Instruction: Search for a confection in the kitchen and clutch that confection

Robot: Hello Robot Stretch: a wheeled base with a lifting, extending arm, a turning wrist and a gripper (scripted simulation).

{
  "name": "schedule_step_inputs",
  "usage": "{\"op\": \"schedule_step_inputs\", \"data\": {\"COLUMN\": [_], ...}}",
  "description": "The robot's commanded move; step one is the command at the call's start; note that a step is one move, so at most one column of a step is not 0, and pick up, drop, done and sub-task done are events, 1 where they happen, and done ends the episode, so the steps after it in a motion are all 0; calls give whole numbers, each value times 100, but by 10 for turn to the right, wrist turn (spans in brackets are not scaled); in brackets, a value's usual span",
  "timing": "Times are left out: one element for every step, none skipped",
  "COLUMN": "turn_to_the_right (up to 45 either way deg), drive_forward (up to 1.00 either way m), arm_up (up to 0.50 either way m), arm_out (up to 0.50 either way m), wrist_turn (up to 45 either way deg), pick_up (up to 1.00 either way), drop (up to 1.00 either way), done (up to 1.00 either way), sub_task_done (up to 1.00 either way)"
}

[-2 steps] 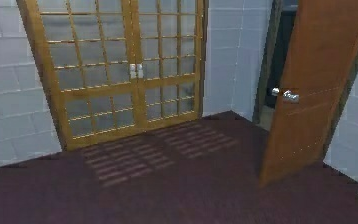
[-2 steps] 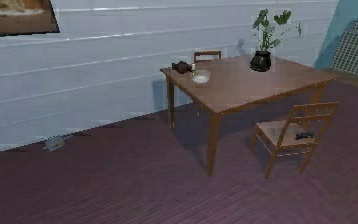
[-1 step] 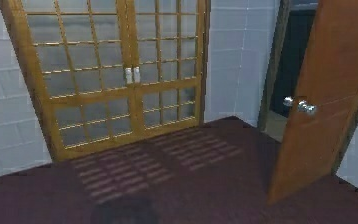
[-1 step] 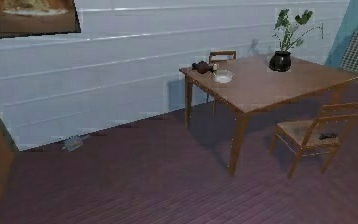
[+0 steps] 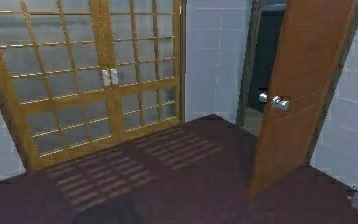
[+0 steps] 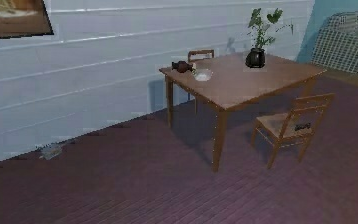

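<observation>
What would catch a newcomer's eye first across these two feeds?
In the forward view, tall glass-paned double doors in wooden frames span the left and middle. An open wooden door swings in at the right. In the arm side view, a wooden table stands by the pale wall, with a potted plant at its far edge and a chair at its near right corner.

You face glazed double doors [image 5: 102,75] and an open door [image 5: 302,90]; sideways, a table [image 6: 252,85], chair [image 6: 292,125] at its near edge, plant [image 6: 259,35] on its far corner.
</observation>
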Motion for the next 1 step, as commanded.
{"op": "schedule_step_inputs", "data": {"turn_to_the_right": [0], "drive_forward": [100], "arm_up": [0], "arm_out": [0], "wrist_turn": [0], "pick_up": [0], "drop": [0], "done": [0], "sub_task_done": [0]}}
